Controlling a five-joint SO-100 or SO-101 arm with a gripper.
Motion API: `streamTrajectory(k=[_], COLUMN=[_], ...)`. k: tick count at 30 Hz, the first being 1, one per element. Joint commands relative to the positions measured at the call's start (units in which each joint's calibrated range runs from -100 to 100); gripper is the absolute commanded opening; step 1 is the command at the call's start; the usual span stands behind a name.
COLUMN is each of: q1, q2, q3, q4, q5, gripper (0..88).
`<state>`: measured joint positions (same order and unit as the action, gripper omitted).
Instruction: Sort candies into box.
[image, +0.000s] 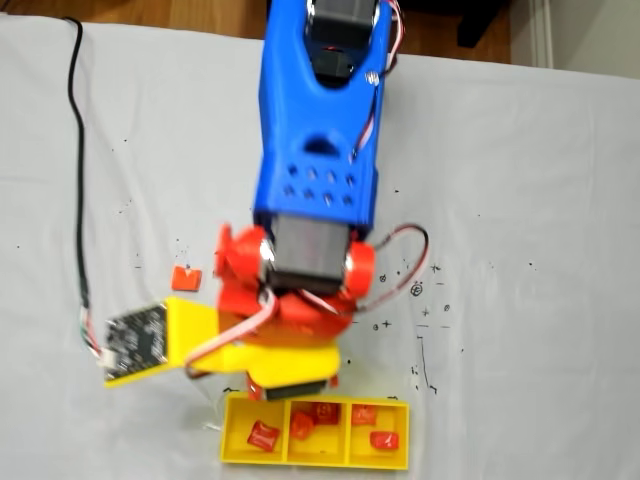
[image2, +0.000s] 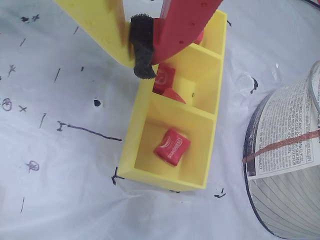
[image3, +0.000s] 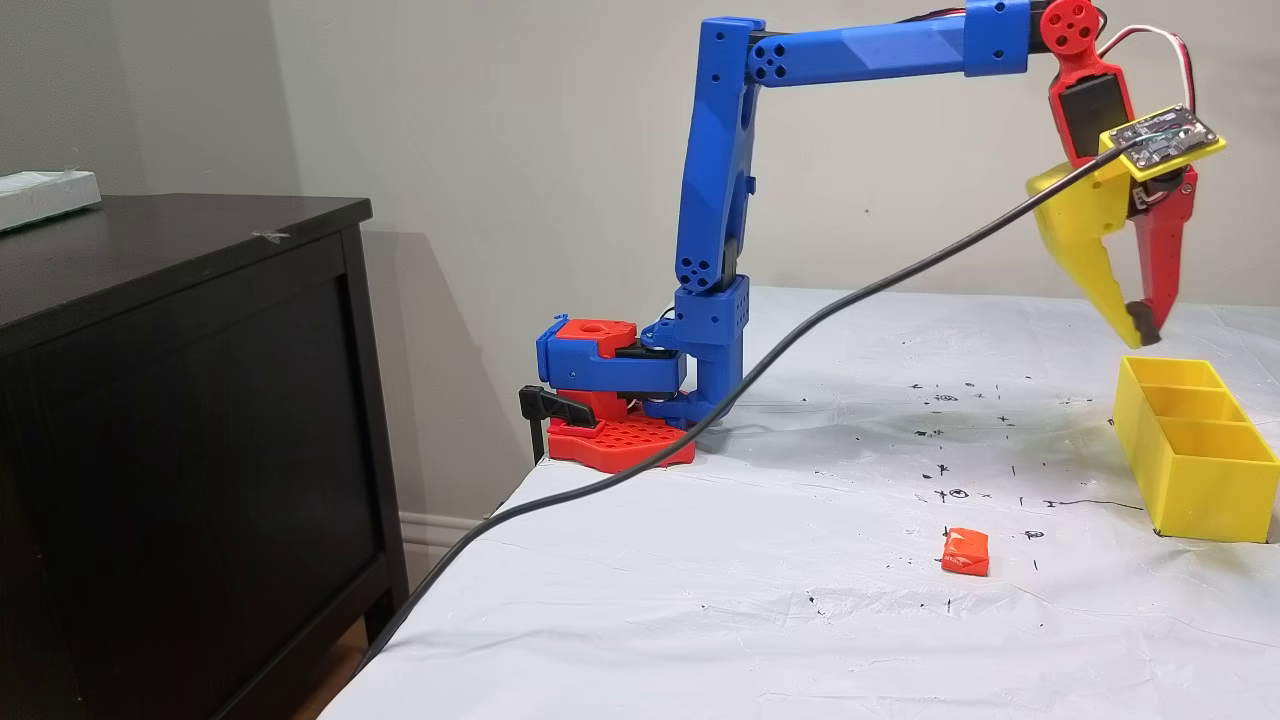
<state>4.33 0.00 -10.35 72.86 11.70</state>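
Yellow tray (image: 232, 440) sits at about 6 o'clock in a fixed view, right below the arm's red wrist, and its three compartments already hold red candies (image: 262, 435). One orange candy (image: 186, 278) is out on the white cloth around 9 o'clock from the wrist, well apart from the tray. Looks like that's the last one to fetch.

Wrist view: the gripper (image2: 142, 62) hangs over the tray's middle compartment, yellow finger and red finger nearly together on the black pad at the tips, and I don't see anything pinched between them. A red candy (image2: 171, 146) lies in the near compartment, and two more sit in the middle one just under the tips.

Another fixed view: upper arm upright, forearm stretched out level, wrist bent so the gripper (image3: 1140, 322) points down at a slant just above the tray's (image3: 1195, 490) far end. The orange candy (image3: 965, 552) is at roughly 8 o'clock from the tray.

To do the next bit well, I'd lift clear of the tray walls first, spread the fingers, then drop straight down square on that orange one.
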Motion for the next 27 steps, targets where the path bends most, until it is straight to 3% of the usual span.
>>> streamTrajectory(k=[1,5,8,18,27], q1=[2.8,6.8,10.8,20.8,23.4], q2=[-8.6,-12.0,-7.5,-24.2,-19.8], q3=[0.2,10.2,13.8,40.6,38.3], q4=[4.8,-1.1,0.4,-11.8,-11.5], q5=[3.5,5.0,7.8,13.4,14.1], gripper=[0.1,0.1,0.2,1.4,4.0])
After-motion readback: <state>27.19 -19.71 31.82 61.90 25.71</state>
